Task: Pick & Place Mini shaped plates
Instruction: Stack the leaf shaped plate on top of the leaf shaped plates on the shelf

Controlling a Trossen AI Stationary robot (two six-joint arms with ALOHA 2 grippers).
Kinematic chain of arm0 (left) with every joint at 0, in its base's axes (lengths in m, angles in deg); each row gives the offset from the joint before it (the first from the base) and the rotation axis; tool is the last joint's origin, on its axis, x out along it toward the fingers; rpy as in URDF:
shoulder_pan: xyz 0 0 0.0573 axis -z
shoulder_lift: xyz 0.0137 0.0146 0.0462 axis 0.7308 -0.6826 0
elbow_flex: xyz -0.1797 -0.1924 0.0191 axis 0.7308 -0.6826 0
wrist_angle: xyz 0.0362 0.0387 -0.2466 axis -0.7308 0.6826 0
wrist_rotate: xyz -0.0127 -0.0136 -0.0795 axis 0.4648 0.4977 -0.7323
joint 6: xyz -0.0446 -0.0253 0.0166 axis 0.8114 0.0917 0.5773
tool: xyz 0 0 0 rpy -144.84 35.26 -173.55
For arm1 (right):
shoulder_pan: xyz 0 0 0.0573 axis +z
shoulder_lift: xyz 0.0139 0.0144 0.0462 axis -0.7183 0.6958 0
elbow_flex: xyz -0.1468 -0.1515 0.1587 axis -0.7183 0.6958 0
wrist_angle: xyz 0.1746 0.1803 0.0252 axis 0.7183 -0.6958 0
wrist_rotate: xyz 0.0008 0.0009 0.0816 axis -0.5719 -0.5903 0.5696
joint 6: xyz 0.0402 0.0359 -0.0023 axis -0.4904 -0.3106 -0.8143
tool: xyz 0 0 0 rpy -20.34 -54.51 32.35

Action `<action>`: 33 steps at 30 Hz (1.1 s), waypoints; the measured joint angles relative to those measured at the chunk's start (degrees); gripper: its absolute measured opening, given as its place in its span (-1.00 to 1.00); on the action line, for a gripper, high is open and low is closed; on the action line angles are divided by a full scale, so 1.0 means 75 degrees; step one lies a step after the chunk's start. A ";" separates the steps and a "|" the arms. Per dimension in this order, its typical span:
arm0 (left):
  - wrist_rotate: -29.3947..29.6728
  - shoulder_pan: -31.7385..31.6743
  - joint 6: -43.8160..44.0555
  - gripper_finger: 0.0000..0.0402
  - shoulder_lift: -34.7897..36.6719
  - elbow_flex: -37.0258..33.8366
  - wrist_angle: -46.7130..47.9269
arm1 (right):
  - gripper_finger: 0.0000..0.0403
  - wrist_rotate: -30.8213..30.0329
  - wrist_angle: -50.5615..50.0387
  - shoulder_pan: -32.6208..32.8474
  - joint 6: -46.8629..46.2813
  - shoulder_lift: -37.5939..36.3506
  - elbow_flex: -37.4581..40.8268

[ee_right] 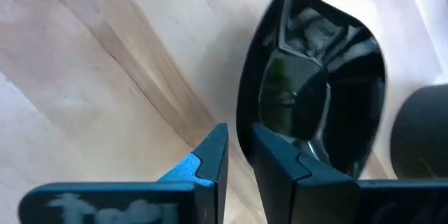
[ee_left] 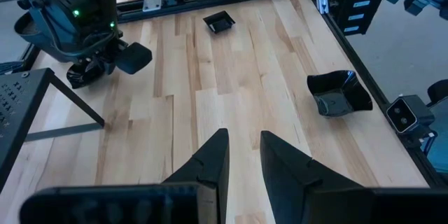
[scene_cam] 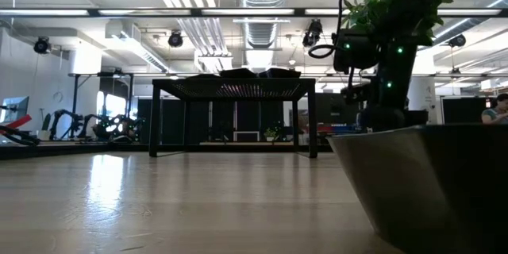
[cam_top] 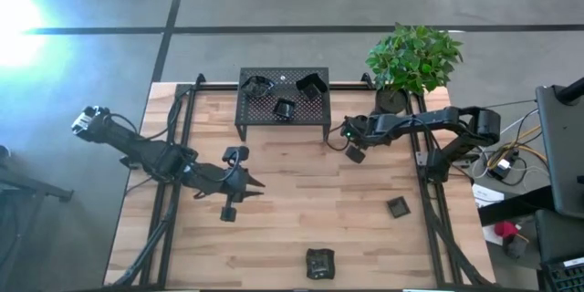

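My right gripper (cam_top: pixel 352 149) hangs over the table just right of the black rack (cam_top: pixel 274 126) and is still part open at one black leaf-like mini plate (ee_right: pixel 315 91). Three more mini plates (cam_top: pixel 310 84) lie on the rack's top. Two others rest flat on the wood, one at the right (cam_top: pixel 398 206) and one by the near edge (cam_top: pixel 319 261). My left gripper (cam_top: pixel 255 182) hovers over the left middle of the table. Its fingers (ee_left: pixel 210 161) stand a little apart, so it is open, with nothing between them. My right gripper is about to pinch the plate's rim (ee_right: pixel 246 122) with one finger inside the hollow and one (ee_right: pixel 210 155) outside. The fingers slant down from above, coming from the table's right side. Whether the plate touches the wood cannot be told.
A potted plant (cam_top: pixel 412 59) stands at the far right, close behind the right arm. Black frame rails (cam_top: pixel 429 210) run along both table sides. In the low view the near-edge plate (scene_cam: pixel 429 182) fills the right foreground. Bare wood lies between the two grippers.
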 joint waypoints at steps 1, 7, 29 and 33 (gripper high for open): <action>0.0000 0.0000 0.0000 -0.62 0.0000 0.0000 -0.0003 | -0.71 0.0000 0.0145 0.0000 0.0062 0.0000 0.0069; 0.0000 0.0000 0.0003 -0.62 0.0000 0.0001 -0.0006 | -0.73 -0.0275 0.0364 -0.0020 0.0277 0.0000 0.0231; -0.0003 0.0000 0.0012 -0.62 0.0000 0.0041 -0.0047 | -0.96 -0.0580 -0.0770 0.1584 -0.0412 -0.0504 -0.0056; -0.0003 0.0000 0.0012 -0.62 0.0003 0.0041 -0.0051 | -0.96 -0.0583 -0.1387 0.2482 -0.1041 -0.0513 -0.0480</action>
